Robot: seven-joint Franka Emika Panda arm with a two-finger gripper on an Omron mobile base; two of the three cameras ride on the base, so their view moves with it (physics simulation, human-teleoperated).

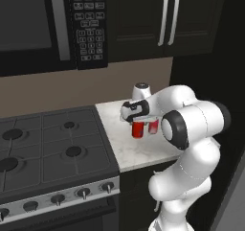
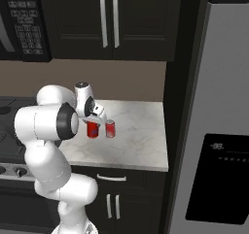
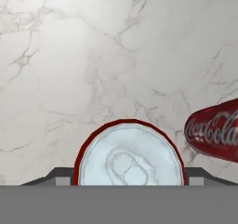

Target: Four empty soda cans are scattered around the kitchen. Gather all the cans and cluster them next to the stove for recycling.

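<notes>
The stove (image 1: 52, 144) filled the left, its right edge touching the marble surface (image 2: 136, 145). On that surface, just beside the stove, two red cans stood upright close together. The jaws (image 1: 139, 121) hung straight above the nearer can (image 1: 138, 130), its long axis vertical between them, part open around its sides; whether they gripped it could not be told. The second can (image 2: 110, 128) stood just beside it.

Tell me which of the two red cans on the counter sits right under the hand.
The red can nearer the stove: red can under the hand. The hand looks straight down on its silver top. The other red can stands beside it, on the fridge side.
</notes>
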